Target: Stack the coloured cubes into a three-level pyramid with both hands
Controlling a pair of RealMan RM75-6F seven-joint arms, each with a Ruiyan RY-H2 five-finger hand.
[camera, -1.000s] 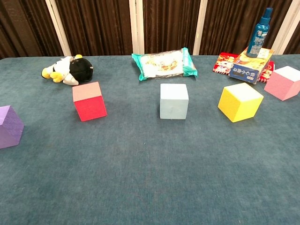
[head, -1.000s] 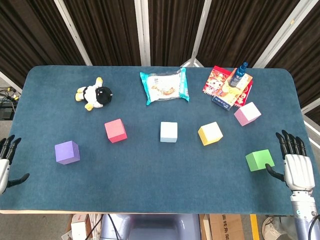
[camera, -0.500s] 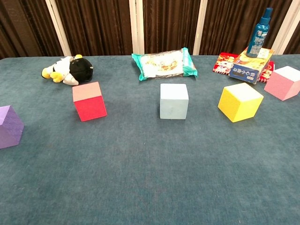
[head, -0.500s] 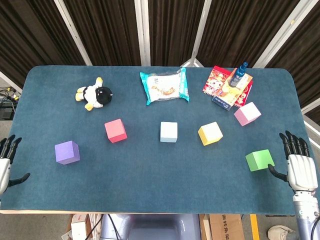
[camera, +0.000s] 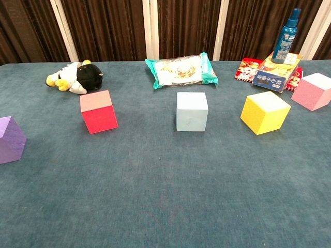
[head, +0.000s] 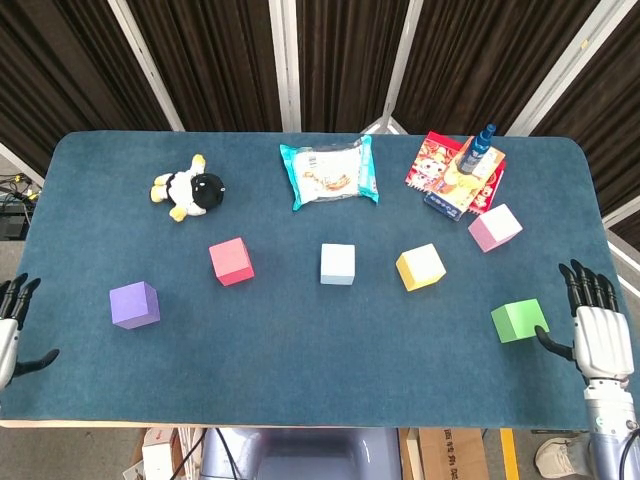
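Nothing stacked: six cubes (head: 337, 264) lie apart on tabletop (head: 300, 350). Left hand (head: 8, 335) and right hand (head: 597, 332) empty, fingers spread.

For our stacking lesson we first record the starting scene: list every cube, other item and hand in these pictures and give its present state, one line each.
purple cube: on table, alone
red cube: on table, unstacked
light blue cube: on table, unstacked
yellow cube: on table, unstacked
pink cube: on table, unstacked
green cube: on table, beside right hand
plush toy: lying down
snack packet: lying flat
spray bottle: upright on boxes
left hand: open, empty
right hand: open, empty
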